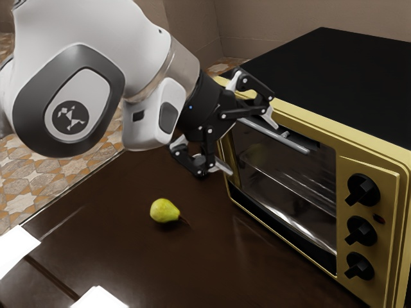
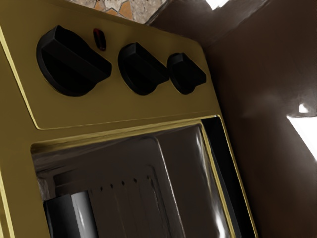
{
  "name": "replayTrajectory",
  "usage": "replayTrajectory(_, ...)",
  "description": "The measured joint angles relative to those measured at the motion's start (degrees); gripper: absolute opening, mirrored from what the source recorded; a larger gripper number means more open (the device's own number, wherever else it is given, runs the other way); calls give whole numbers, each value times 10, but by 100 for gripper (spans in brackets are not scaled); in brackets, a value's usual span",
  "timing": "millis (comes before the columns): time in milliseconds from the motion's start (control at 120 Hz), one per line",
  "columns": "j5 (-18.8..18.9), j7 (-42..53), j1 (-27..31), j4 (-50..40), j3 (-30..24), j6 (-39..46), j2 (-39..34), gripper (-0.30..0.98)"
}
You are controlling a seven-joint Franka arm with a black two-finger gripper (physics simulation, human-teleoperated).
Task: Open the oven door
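Note:
My gripper [image 1: 249,145] is at the near-arm end of the oven front in the exterior view, its two fingers spread wide apart. One fingertip is up by the door handle [image 1: 290,141]; the other hangs lower, in front of the door's edge. The handle is a grey bar across the top of the glass door [image 1: 289,192], which looks shut in its yellow frame. In the wrist view, the end of the handle [image 2: 83,213] stands out over the door glass [image 2: 124,198]. Whether a finger touches the bar is unclear.
Three black knobs, one of them the top knob [image 1: 363,190], line the oven's panel on the exterior view's right. A yellow-green pear [image 1: 164,210] lies on the dark table [image 1: 128,256] below the hand. The oven's black top [image 1: 327,70] rises beside the gripper.

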Motion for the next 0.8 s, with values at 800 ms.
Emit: replayTrajectory(800, 0, 52, 2, 42, 63, 14, 101, 69)
